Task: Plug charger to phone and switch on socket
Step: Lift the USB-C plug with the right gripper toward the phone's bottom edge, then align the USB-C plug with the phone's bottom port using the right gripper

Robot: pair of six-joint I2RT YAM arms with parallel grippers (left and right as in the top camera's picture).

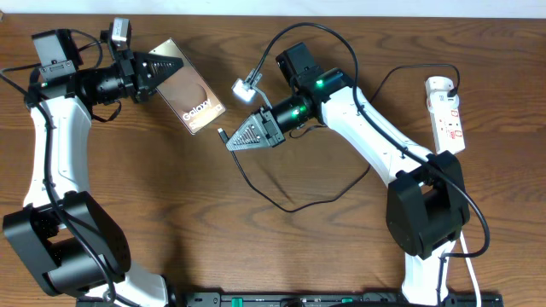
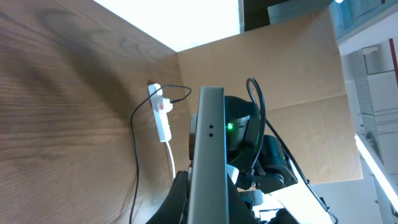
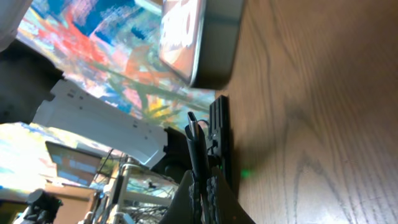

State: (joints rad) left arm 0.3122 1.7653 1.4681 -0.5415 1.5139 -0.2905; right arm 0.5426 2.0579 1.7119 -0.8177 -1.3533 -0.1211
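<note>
The phone point(image 1: 198, 101), glossy brown with "Galaxy" lettering, is tilted at the upper left. My left gripper point(image 1: 171, 68) is shut on its upper-left end. In the left wrist view the phone point(image 2: 209, 143) stands edge-on between the jaws point(image 2: 208, 205). My right gripper point(image 1: 232, 143) is shut on the charger's black connector tip point(image 1: 221, 133), just right of the phone's lower end and apart from it. In the right wrist view the tip point(image 3: 194, 124) sticks out of the jaws point(image 3: 202, 186), pointing toward the phone point(image 3: 199, 37). The socket point(image 1: 446, 111) lies at the far right.
The black charger cable point(image 1: 290, 203) loops over the table's middle and runs back to the socket. The socket also shows in the left wrist view point(image 2: 160, 112), with the thin cable beside it. The right arm's white camera point(image 1: 247, 87) hangs near the phone.
</note>
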